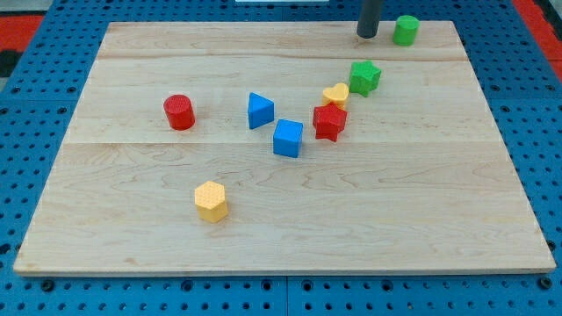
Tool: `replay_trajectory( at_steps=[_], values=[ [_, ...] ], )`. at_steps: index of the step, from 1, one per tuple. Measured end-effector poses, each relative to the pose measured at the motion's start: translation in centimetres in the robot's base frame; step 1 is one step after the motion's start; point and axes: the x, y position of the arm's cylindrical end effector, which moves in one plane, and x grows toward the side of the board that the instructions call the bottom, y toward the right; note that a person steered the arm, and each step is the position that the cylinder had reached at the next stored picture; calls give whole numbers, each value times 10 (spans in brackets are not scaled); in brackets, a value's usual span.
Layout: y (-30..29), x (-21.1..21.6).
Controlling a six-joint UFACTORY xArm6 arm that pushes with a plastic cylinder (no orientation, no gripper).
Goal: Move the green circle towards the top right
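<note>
The green circle (405,30) is a short green cylinder near the top right of the wooden board (132,228). My tip (366,35) is a dark rod end just to the view's left of it, with a small gap between them. A green star (364,76) lies below the tip.
A yellow heart (335,95) touches a red star (329,121) near the middle right. A blue cube (287,138) and a blue triangle (259,111) sit at centre. A red cylinder (179,111) is at the left and a yellow hexagon (211,201) lower left.
</note>
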Motion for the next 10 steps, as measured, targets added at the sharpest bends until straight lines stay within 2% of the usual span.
replay_trajectory(
  at_steps=[3, 4, 5, 10],
  values=[
    [0, 0],
    [0, 11],
    [0, 46],
    [10, 59]
  ],
)
